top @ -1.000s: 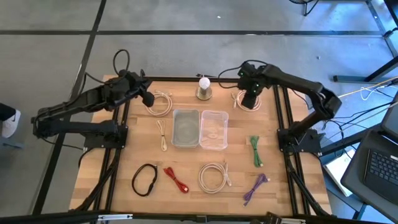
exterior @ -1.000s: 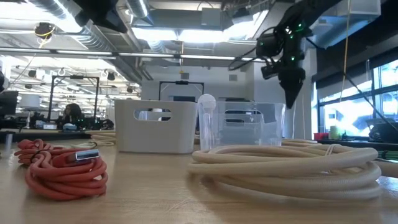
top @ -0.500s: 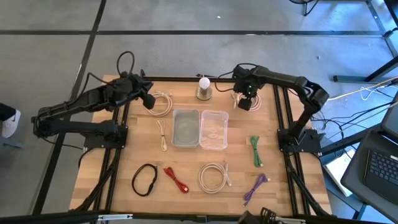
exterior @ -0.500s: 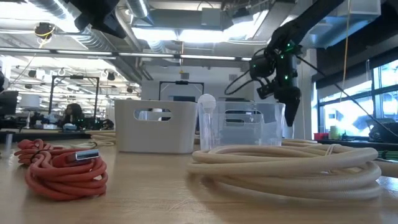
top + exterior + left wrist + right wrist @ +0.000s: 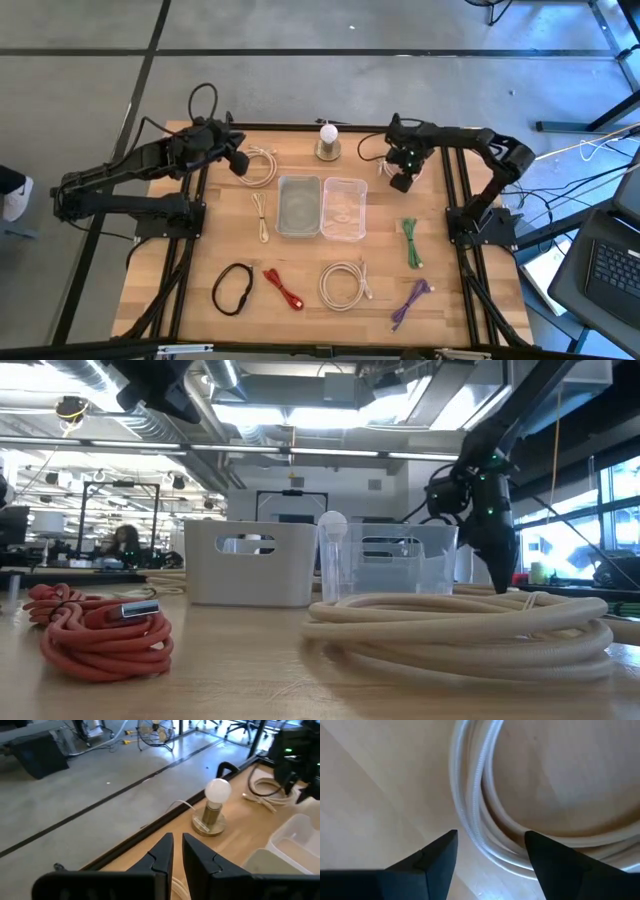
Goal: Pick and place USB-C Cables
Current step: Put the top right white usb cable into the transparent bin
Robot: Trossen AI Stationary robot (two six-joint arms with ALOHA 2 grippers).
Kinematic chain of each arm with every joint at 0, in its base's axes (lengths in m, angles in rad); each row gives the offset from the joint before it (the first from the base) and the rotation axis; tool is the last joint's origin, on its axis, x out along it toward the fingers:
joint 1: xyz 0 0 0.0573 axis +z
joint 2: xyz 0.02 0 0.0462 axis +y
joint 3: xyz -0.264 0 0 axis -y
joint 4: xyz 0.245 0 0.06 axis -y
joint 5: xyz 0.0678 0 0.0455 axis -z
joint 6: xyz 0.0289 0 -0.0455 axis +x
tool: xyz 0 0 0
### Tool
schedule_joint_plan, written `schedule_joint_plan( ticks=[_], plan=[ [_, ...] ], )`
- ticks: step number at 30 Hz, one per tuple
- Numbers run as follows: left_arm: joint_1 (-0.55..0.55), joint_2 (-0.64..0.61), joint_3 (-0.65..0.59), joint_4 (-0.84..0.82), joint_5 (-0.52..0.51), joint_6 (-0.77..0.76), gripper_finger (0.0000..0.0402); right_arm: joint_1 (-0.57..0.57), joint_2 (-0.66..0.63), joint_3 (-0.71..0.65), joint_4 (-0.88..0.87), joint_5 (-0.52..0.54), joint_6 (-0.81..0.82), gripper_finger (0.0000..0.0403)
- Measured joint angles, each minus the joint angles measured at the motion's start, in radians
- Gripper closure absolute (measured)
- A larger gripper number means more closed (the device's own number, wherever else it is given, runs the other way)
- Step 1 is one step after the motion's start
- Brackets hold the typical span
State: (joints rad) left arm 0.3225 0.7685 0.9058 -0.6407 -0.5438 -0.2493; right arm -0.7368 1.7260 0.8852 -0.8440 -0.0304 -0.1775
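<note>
A cream-white cable coil [image 5: 480,820] lies flat on the table at the far right, and also shows in the left wrist view [image 5: 264,794]. My right gripper [image 5: 490,840] points down over it, open. One finger stands on either side of the coil's near strands, and I cannot tell whether they touch. From above, that gripper [image 5: 400,180] hides most of the coil. My left gripper [image 5: 240,163] hovers high at the far left over another cream coil [image 5: 262,165], shut and with nothing between its fingers [image 5: 167,845].
A white bin [image 5: 298,207] and a clear bin [image 5: 344,208] stand mid-table, with a bulb on a metal base [image 5: 328,142] behind them. Near the front lie a black loop [image 5: 232,288], a red bundle [image 5: 283,288], a cream coil [image 5: 345,283], and green [image 5: 410,243] and purple [image 5: 410,303] bundles.
My right gripper has come down from well above the table onto the far-right cream coil. It has tipped to point straight down and shifted a little toward the near edge. The coil has stayed where it was.
</note>
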Motion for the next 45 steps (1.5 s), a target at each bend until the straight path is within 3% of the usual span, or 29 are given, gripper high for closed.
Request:
schedule_joint_plan(
  ticks=[5, 12, 19, 28, 37, 45],
  plan=[
    [0.000, 0.000, 0.000, 0.001, 0.000, -0.001, 0.0375, 0.012, -0.008, 0.016, -0.002, 0.045, 0.014, 0.0210],
    [0.000, 0.000, 0.000, 0.001, 0.005, -0.027, 0.0373, 0.006, -0.065, 0.035, 0.044, 0.052, 0.024, 0.0381],
    [0.000, 0.000, 0.000, 0.001, 0.005, -0.029, 0.0375, -0.001, -0.130, 0.035, -0.079, 0.136, 0.091, 0.0388],
    [0.000, 0.004, 0.000, 0.001, -0.015, -0.028, 0.0378, 0.001, -0.425, 0.037, -0.150, 0.121, 0.141, 0.0388],
    [0.000, 0.050, -0.001, 0.055, -0.013, -0.029, 0.0373, 0.001, -0.746, 0.039, -0.202, -0.024, 0.174, 0.0388],
    [0.000, 0.130, -0.001, 0.157, 0.009, -0.048, 0.0378, 0.001, -0.986, 0.039, -0.203, -0.240, 0.275, 0.0388]
  ],
)
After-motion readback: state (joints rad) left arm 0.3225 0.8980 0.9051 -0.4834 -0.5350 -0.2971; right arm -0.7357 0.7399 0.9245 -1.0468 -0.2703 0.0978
